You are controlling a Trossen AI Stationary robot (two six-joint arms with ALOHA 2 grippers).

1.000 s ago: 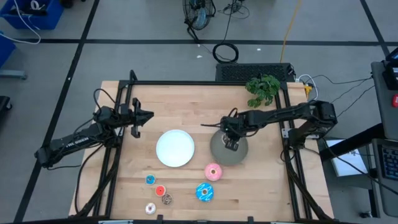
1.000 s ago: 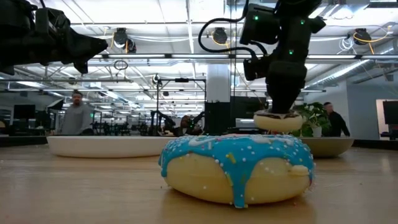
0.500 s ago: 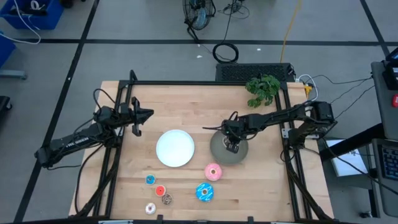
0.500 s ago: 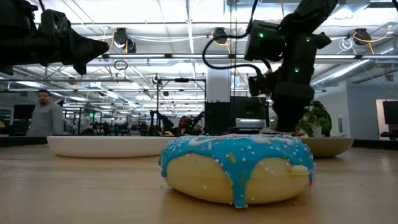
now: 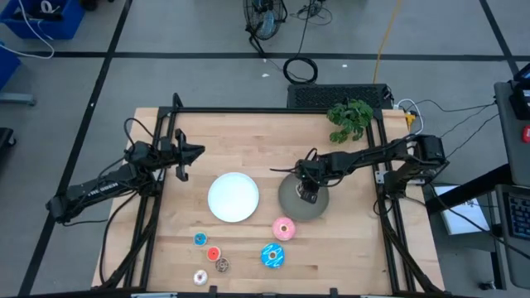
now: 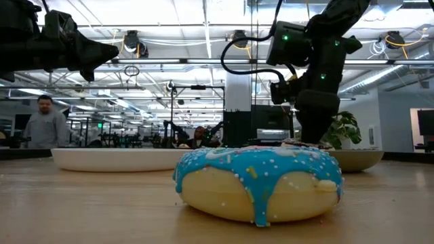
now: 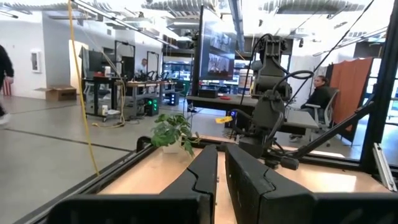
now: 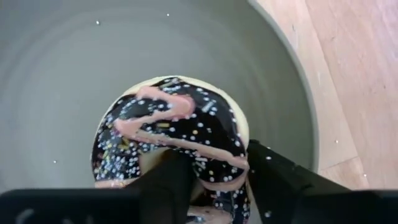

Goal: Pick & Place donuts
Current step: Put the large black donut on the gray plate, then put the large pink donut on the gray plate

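Observation:
A brown donut (image 8: 174, 124) with pale drizzle and sprinkles lies flat in the round grey plate (image 5: 290, 209), (image 8: 62, 62). My right gripper (image 5: 308, 195), (image 8: 221, 186) points steeply down over it, open, one finger on each side of the ring's near part. A pink donut (image 5: 283, 228) and a blue sprinkled donut (image 5: 272, 256), (image 6: 258, 179) rest on the table nearer the front edge. Several tiny donuts (image 5: 211, 258) lie at the front left. My left gripper (image 5: 201, 152), (image 7: 221, 168) is shut and hangs above the table's far left. My right gripper stands with its fingers (image 8: 280, 180) astride the near part of the brown donut's ring (image 8: 217, 171), coming from above. The donut rests on the plate's floor. Whether the fingers touch it, I cannot tell.
A round white plate (image 5: 233, 197) sits left of the grey plate. A potted green plant (image 5: 350, 118) stands at the table's far right corner. Dark frame rails (image 5: 273, 111) run along the table's edges. People stand in the room beyond.
My right gripper has gone down with the brown donut, which hung above the grey plate a second ago and now lies in it. In the last half second the arm has kept still.

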